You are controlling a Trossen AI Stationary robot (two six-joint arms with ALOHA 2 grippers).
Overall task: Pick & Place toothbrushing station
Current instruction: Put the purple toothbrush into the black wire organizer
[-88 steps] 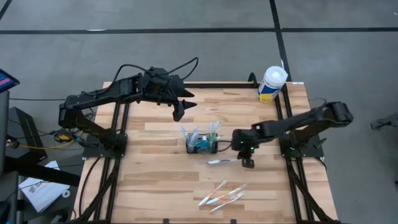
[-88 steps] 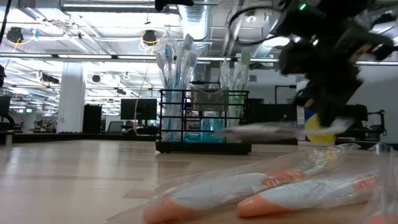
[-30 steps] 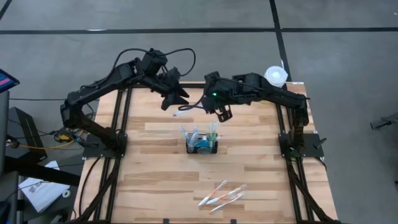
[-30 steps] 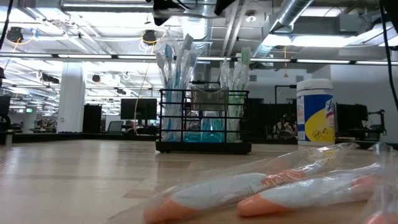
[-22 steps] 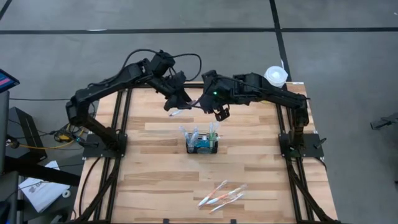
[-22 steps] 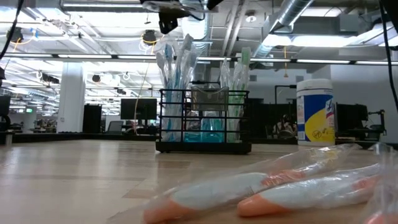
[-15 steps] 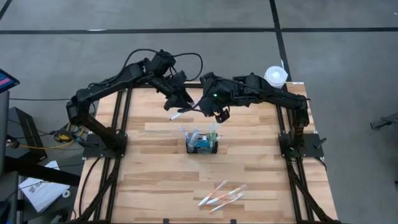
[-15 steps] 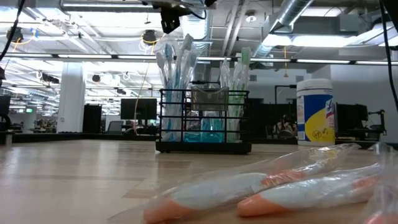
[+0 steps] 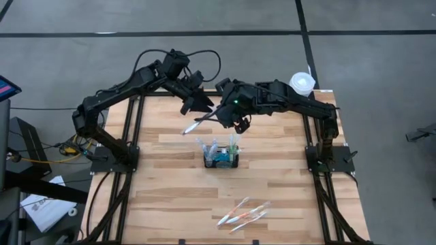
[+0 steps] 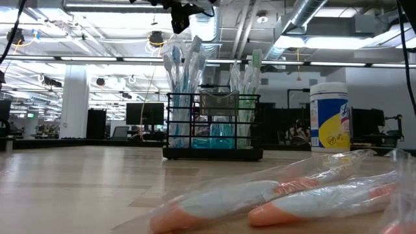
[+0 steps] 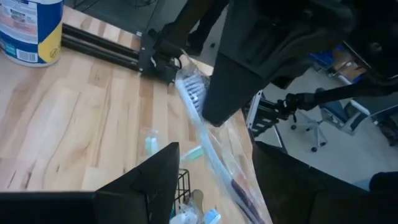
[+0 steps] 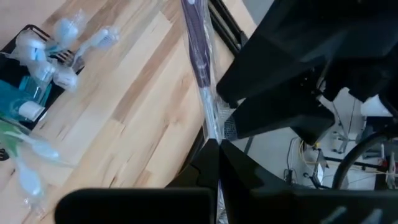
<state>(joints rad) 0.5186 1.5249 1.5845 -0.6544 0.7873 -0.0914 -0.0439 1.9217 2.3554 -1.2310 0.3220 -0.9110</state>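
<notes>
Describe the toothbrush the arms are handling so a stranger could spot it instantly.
Look above the far half of the wooden table, behind the black mesh caddy, where both arms meet. The wrapped toothbrush hangs there, pinched by the right gripper beside the left gripper; every other brush stands in the caddy or lies flat.

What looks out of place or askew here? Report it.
Three wrapped toothbrushes lie loose near the table's front edge, outside the black wire caddy, where the others stand upright. Another wrapped toothbrush hangs tilted in the air above the table, pinched by the shut right claw, with the open left claw beside it.
</notes>
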